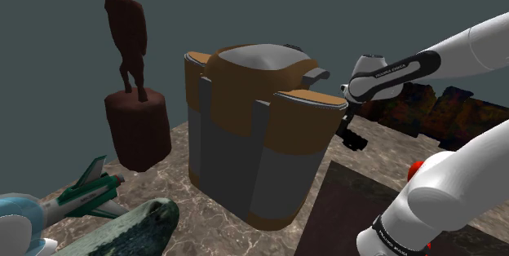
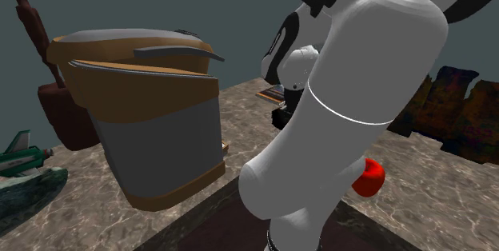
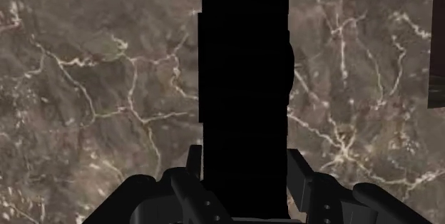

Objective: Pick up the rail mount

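Shoulder view: the gripper (image 1: 351, 134) hangs low over the marble table (image 1: 175, 189), behind the big brown-and-grey container (image 1: 253, 140). Second exterior view: the white arm (image 2: 344, 113) hides most of the hand. Wrist view: the black fingers (image 3: 191, 187) pinch the black rail mount (image 3: 246, 73) from both sides, over the marble.

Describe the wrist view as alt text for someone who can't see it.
A black oblong block, the rail mount, is clasped in the pincer, whose two black fingers press against its sides. Beyond it lies a brown marble surface with pale veins.
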`<action>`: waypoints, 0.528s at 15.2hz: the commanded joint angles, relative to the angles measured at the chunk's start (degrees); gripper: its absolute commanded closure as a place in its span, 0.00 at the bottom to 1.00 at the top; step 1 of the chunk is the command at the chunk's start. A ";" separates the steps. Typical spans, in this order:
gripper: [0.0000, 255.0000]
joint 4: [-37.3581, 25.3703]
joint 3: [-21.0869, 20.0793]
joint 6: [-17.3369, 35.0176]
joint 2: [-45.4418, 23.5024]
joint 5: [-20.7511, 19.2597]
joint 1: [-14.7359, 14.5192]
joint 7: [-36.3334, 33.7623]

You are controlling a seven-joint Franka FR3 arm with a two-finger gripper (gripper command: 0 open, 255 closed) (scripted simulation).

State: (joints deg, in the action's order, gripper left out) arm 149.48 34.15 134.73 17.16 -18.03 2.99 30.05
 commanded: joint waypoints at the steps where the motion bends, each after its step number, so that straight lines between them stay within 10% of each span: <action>1: 1.00 -0.62 -0.46 -1.87 1.29 -0.26 0.19 -0.21; 8: 1.00 -3.33 -2.11 -8.49 5.32 -0.58 0.64 -0.62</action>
State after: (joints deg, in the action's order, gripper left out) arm 146.48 32.29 127.18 21.86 -18.55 3.55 29.50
